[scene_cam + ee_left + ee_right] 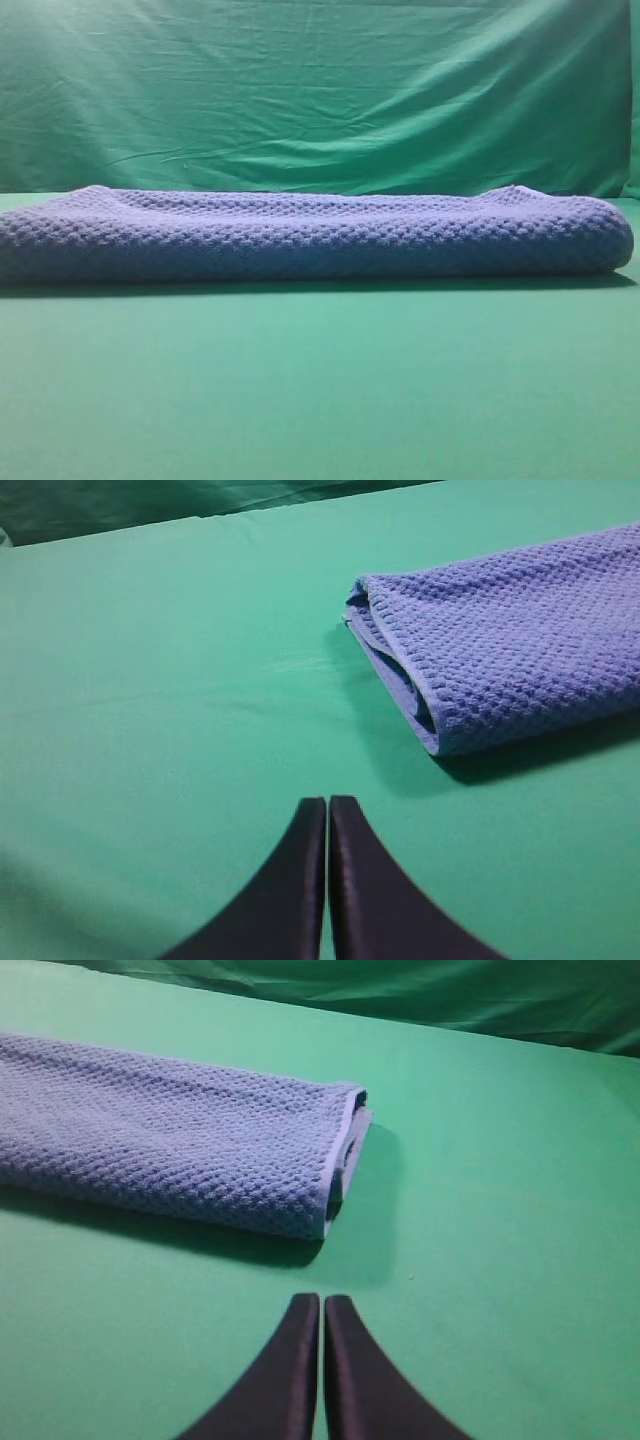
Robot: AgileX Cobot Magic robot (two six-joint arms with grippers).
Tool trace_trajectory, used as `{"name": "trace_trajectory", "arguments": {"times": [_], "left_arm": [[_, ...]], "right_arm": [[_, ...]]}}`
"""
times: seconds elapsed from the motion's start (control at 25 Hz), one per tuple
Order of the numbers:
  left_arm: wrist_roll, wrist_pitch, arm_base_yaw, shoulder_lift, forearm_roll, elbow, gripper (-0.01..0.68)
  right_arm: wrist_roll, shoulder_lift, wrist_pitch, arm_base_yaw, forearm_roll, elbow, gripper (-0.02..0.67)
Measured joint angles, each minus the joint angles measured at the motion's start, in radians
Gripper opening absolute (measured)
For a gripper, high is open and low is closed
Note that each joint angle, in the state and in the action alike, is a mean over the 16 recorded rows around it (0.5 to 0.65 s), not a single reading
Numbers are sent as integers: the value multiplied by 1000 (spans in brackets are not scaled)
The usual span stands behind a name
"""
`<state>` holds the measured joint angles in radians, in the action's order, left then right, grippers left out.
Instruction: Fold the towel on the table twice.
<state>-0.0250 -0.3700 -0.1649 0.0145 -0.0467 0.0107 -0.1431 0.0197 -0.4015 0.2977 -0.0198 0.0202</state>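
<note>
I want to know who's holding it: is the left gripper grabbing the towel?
No, the left gripper is shut on nothing, away from the towel.

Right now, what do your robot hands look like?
Each one has two smooth, plain black fingers. They are wide at the bottom and curve up to thin tips, a bit like a bird's beak. The left gripper and the right gripper look just the same. I can't see any cables, writing or stickers on them, and the arms behind them are out of view.
</note>
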Motion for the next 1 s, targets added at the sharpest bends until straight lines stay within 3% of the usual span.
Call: {"name": "trace_trajectory", "arguments": {"times": [0.56,1.0], "left_arm": [[-2,0,101,0,3,0,0],[-4,0,129,0,3,0,0]], "right_arm": [[0,0,0,-237,0,0,0],[0,0,0,-288,0,0,0]]}}
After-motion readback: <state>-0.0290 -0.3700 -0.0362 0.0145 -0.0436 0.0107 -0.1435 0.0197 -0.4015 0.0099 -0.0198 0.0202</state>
